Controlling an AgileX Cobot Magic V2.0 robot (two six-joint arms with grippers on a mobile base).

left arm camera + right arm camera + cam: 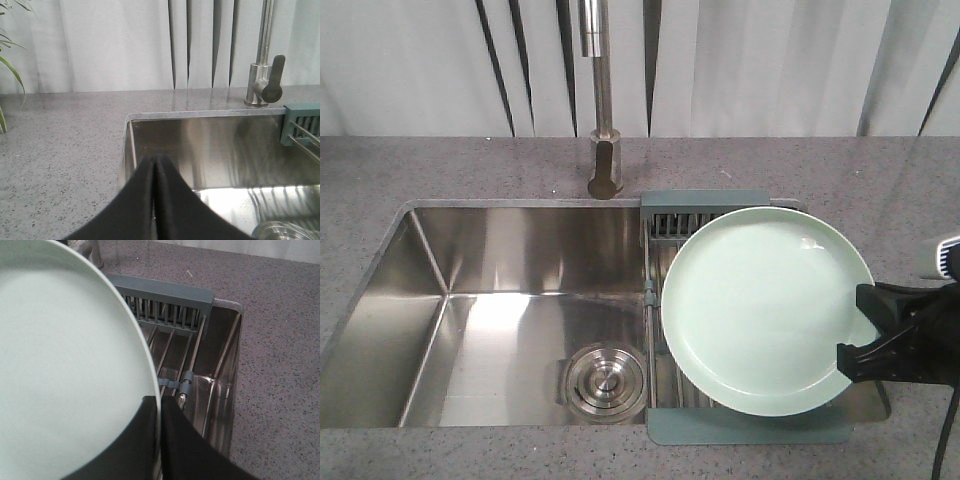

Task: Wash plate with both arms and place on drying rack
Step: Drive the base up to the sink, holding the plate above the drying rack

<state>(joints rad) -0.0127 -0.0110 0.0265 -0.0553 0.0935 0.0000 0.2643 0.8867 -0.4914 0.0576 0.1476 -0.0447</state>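
Note:
The pale mint-green plate hangs tilted over the drying rack at the right end of the sink. My right gripper comes in from the right and is shut on the plate's right rim. In the right wrist view the plate fills the left side, its rim pinched between the black fingers of the right gripper, with the rack's rods and slotted bar beneath. My left gripper is shut on nothing, above the sink's left edge; it does not show in the front view.
The steel sink basin lies left of the rack, with a round drain on its floor. A faucet stands behind the sink. Speckled grey counter surrounds it. Plant leaves hang at the far left.

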